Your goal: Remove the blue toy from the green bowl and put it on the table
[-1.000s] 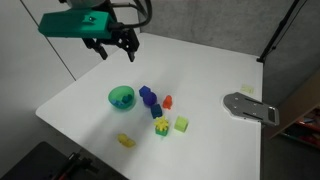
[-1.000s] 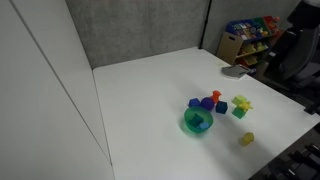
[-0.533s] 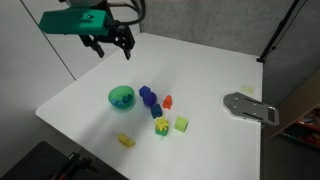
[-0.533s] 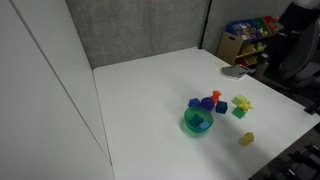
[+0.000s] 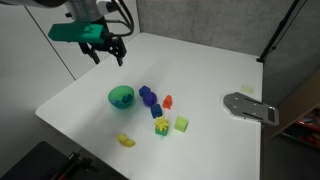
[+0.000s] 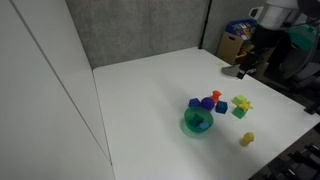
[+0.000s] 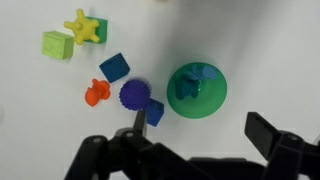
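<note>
The green bowl stands on the white table, and it shows in the other exterior view and the wrist view too. The light-blue toy lies inside it, also visible from outside. My gripper hangs high above the table, up and to the left of the bowl. In the wrist view its fingers are spread wide with nothing between them, the bowl just beyond them.
Dark-blue blocks, a small red toy, a yellow toy, a lime-green cube and another yellow toy lie near the bowl. A grey metal plate sits at the table edge.
The arm has come lower and shifted slightly toward the bowl; in one exterior view it has moved down and left from the upper right. The toys and bowl have not moved.
</note>
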Controlling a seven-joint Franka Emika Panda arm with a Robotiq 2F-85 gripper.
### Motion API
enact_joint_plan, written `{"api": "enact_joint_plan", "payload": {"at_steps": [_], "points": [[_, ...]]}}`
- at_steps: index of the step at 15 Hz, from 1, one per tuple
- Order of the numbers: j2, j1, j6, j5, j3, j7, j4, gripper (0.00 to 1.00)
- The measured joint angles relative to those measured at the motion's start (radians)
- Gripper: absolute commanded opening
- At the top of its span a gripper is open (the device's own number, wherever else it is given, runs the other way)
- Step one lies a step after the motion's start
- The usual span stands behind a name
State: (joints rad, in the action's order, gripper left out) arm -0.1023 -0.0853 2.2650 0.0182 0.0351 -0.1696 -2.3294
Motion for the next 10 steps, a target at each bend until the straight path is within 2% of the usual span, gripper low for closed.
{"api": "enact_joint_plan", "payload": {"at_steps": [6, 10], "points": [[0.151, -0.019, 0.040, 0.000, 0.042, 0.067, 0.011, 1.00], [0.275, -0.025, 0.148, 0.022, 0.060, 0.080, 0.027, 1.00]]}}
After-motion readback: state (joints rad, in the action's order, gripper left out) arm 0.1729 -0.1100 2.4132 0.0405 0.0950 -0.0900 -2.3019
